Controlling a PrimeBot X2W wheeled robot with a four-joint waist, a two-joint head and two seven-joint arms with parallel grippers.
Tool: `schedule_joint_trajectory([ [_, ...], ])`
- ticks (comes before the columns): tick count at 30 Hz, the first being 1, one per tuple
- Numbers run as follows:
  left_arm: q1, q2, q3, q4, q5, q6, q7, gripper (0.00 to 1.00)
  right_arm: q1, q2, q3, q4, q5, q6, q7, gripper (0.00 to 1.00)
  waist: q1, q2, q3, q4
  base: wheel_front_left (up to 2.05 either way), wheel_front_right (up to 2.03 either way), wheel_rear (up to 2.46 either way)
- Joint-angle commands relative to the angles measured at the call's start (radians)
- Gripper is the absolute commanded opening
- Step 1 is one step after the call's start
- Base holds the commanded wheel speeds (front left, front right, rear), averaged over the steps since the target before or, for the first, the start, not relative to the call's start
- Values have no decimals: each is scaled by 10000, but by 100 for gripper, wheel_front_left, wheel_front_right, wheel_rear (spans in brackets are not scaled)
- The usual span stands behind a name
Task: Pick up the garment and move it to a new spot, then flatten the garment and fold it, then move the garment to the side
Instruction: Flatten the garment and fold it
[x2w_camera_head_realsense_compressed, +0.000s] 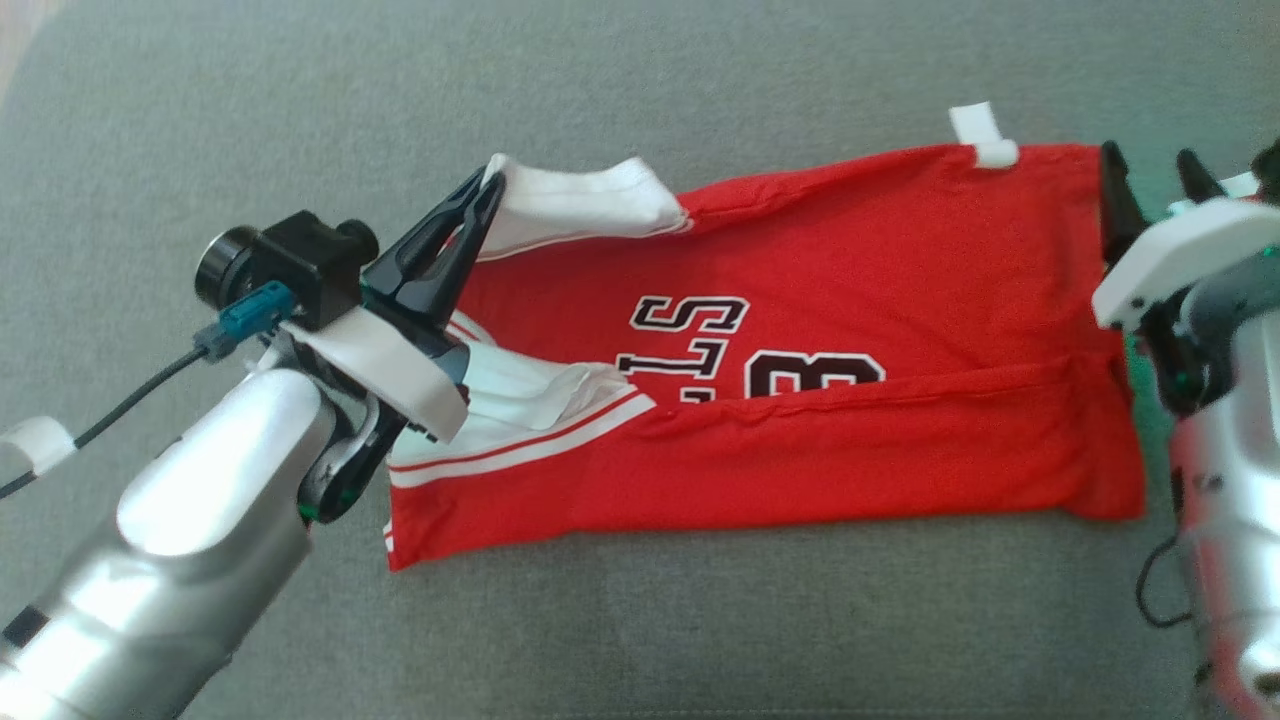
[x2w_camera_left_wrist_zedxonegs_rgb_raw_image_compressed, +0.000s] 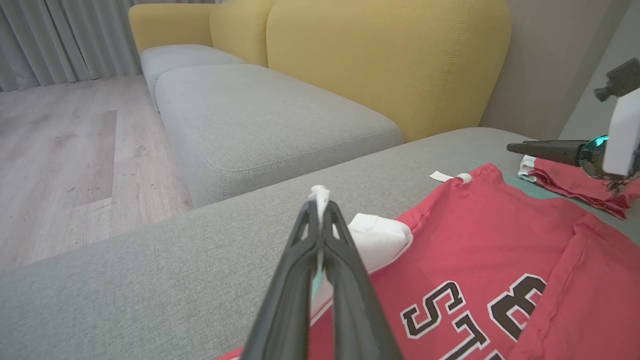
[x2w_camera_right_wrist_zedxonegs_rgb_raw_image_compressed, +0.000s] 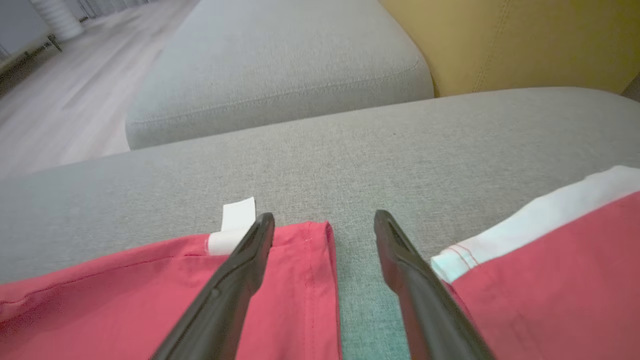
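The garment (x2w_camera_head_realsense_compressed: 850, 300) is a red jersey with black-and-white lettering and white sleeve trim, lying folded lengthwise on a grey cushion (x2w_camera_head_realsense_compressed: 640, 90). My left gripper (x2w_camera_head_realsense_compressed: 490, 185) is shut on the white sleeve edge (x2w_camera_head_realsense_compressed: 580, 205) at the garment's left end and holds it slightly raised. In the left wrist view the closed fingers (x2w_camera_left_wrist_zedxonegs_rgb_raw_image_compressed: 320, 260) pinch a bit of white cloth at their tips. My right gripper (x2w_camera_head_realsense_compressed: 1150, 165) stands open at the garment's right hem. In the right wrist view its left finger (x2w_camera_right_wrist_zedxonegs_rgb_raw_image_compressed: 240, 270) is over the red hem (x2w_camera_right_wrist_zedxonegs_rgb_raw_image_compressed: 300, 280) and the hem's corner shows between the fingers.
A white tag (x2w_camera_head_realsense_compressed: 985, 135) sticks out from the far right corner of the hem. Another red piece with white trim (x2w_camera_right_wrist_zedxonegs_rgb_raw_image_compressed: 550, 250) lies just right of the hem. Beyond are a second grey seat (x2w_camera_left_wrist_zedxonegs_rgb_raw_image_compressed: 260, 120), a yellow sofa back (x2w_camera_left_wrist_zedxonegs_rgb_raw_image_compressed: 390, 60) and wooden floor (x2w_camera_left_wrist_zedxonegs_rgb_raw_image_compressed: 60, 150).
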Motion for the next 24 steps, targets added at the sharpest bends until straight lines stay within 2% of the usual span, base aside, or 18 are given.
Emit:
schedule_joint_trajectory([
  [1,-314,473,401,-589,83,150,68,0,-654,-164,203,244,-171,-9,92,100,1,0,274,191,0,0,0],
  [10,-430,748,578,-1457,12,453,322,0,-2343,-805,986,2664,-1581,-9,428,100,1,0,1037,268,0,0,0],
  [16,-687,740,565,-1514,44,433,432,0,-3082,-795,1359,3770,-1481,-9,460,100,1,0,1291,266,0,0,0],
  [17,-728,747,566,-1488,49,425,443,0,-3170,-798,1469,3938,-1437,-9,496,42,1,0,1304,247,0,0,0],
  [18,-764,751,567,-1456,52,419,452,0,-3249,-824,1615,4057,-1438,-9,476,0,1,0,1304,220,0,0,0],
  [24,-928,815,674,-1189,27,429,400,0,-3613,-814,2097,4374,-1092,-9,-27,0,1,0,1106,-40,0,0,0],
])
